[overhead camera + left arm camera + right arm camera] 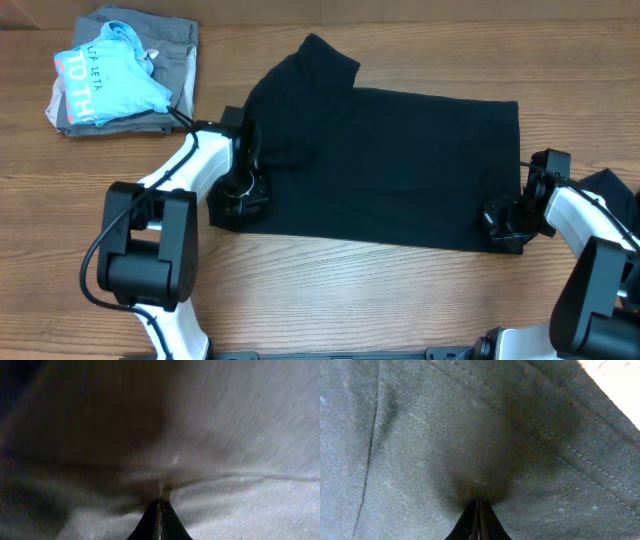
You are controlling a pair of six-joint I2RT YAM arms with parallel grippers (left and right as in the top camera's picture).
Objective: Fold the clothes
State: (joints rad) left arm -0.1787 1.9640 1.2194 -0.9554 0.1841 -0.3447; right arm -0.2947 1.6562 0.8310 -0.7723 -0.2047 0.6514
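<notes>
While overhead shows the black T-shirt [400, 160] spread flat mid-table, left gripper [243, 195] at its sleeve-end edge, right gripper [500, 222] at its hem corner | only the wrist views show both jaws pinched shut on its fabric | left wrist view blurred | light blue shirt [105, 80] atop grey folded garment [180, 60], table's far-left corner

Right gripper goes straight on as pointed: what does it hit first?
The black T-shirt: the right gripper has its shut tips in the fabric, with the table likely just beneath.
</notes>
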